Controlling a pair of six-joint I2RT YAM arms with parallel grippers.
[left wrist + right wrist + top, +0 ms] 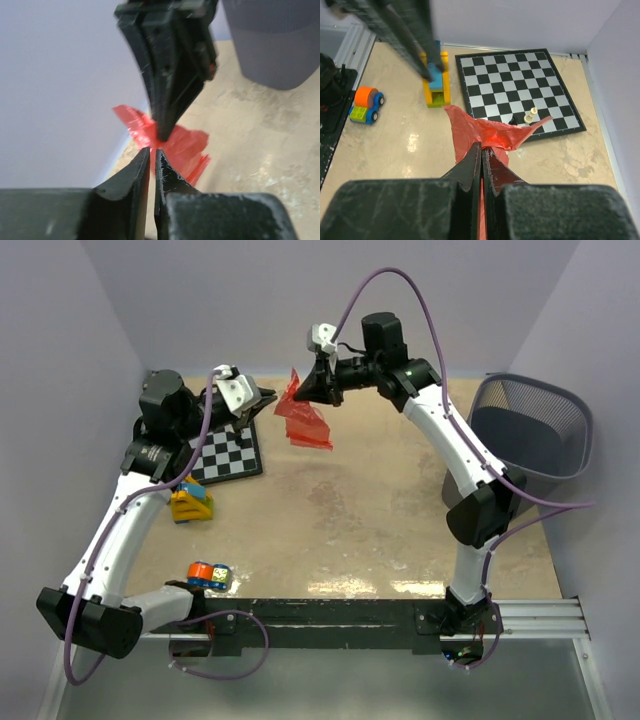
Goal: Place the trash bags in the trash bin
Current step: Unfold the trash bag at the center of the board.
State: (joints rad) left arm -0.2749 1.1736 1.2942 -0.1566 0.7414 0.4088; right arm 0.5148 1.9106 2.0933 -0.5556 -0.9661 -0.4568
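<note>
A red-orange trash bag (308, 426) hangs limp in the air above the back of the table. My right gripper (299, 395) is shut on its upper edge. In the right wrist view the film (470, 127) bunches at the tips of that gripper (482, 146) and runs down between the jaws. My left gripper (270, 398) hovers just left of the bag. In its own view the jaws (152, 150) stand a narrow slit apart with nothing between them, and the bag (187, 145) is beyond the tips. The dark mesh trash bin (580, 420) stands at the far right, seen also as a grey bin wall (275, 55).
A chessboard (228, 455) lies at the back left under my left arm, with small pieces (530, 116) near its edge. A yellow and blue block toy (190, 502) sits in front of it. A small toy car (208, 575) rests near the left base.
</note>
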